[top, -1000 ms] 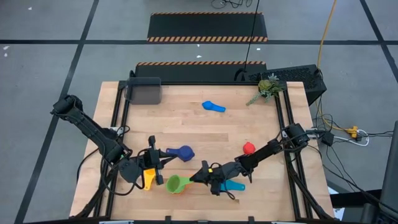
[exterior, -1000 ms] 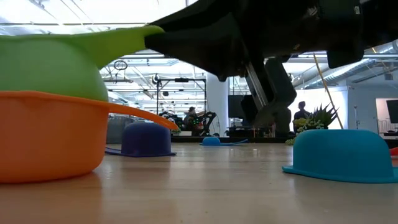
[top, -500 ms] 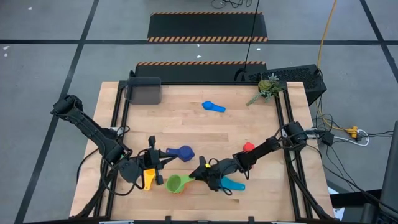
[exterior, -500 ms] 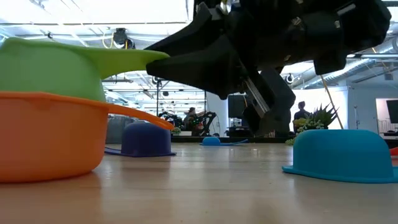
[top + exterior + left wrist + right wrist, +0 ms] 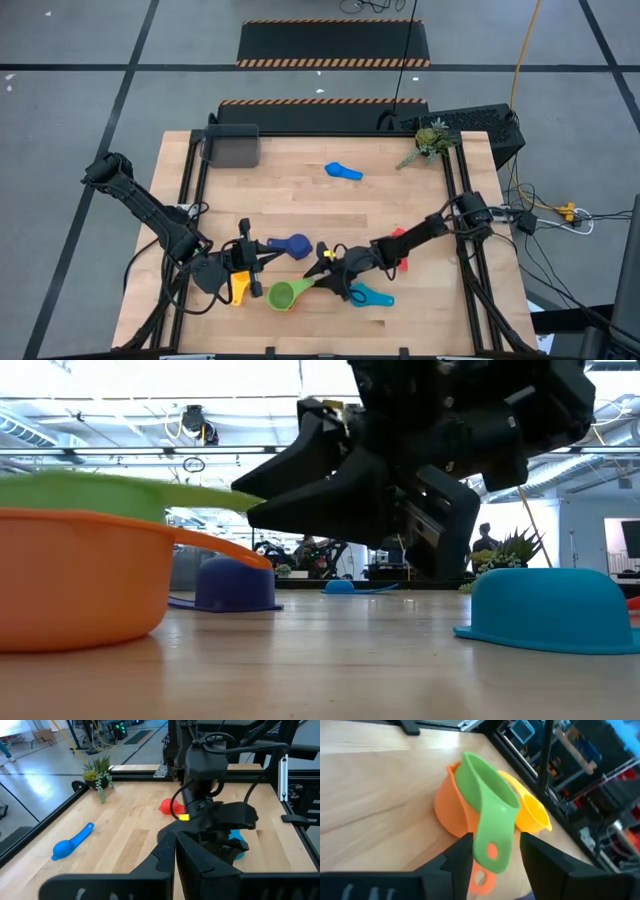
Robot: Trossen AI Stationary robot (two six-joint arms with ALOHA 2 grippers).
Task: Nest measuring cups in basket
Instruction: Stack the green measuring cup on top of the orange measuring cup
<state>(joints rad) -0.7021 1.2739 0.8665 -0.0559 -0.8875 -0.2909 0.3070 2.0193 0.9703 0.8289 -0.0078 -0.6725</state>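
Observation:
A green measuring cup (image 5: 485, 795) sits nested in an orange one (image 5: 447, 812), close to the table's near edge. Its handle (image 5: 492, 840) points at my right gripper (image 5: 492, 850). That gripper is open, with one finger on each side of the handle. A yellow cup (image 5: 238, 290) lies just left of the pair. My left gripper (image 5: 255, 262) hangs shut beside it with nothing between its fingers. A dark blue cup (image 5: 293, 245) and a teal cup (image 5: 550, 610) rest mouth down. A red cup (image 5: 400, 238) shows behind my right arm, and a light blue cup (image 5: 345, 171) lies farther back. The basket (image 5: 232, 147) stands at the far left corner. My right gripper comes nearly level from the table's right, its fingers (image 5: 462, 852) along both sides of the green cup's handle end (image 5: 490, 852). I cannot tell whether they touch it. The cup rests in the orange cup.
A green plant sprig (image 5: 430, 140) lies at the far right corner. A raised black frame (image 5: 190, 180) runs along the table's sides. Bare wood lies between the basket and the light blue cup.
My right gripper has rolled, shifted slightly toward the far edge and opened, letting go of the green cup's handle. The green cup, which stood tilted high above the orange cup's rim, has sunk level into it.

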